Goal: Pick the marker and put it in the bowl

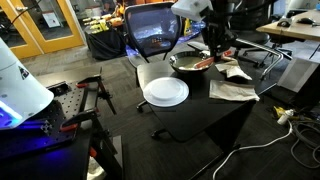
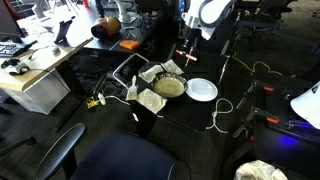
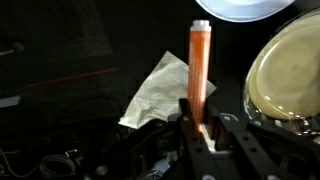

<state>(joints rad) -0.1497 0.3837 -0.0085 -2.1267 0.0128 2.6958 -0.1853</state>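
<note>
My hand [image 3: 205,135] is clamped on one end of the red marker [image 3: 199,65]. The bowl [image 3: 285,75] lies near it, with the white plate [image 3: 245,8] beyond.

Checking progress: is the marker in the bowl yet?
Out. The wrist view shows the marker held between the fingers, beside the bowl.

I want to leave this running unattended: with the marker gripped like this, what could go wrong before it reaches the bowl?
1. The tool pinches the marker near one end, with most of its length sticking out, so it may pivot or slip.
2. In the wrist view the bowl lies off to the side; releasing here would likely miss and hit the crumpled paper.
3. The white plate sits close by and could catch the drop.
</note>
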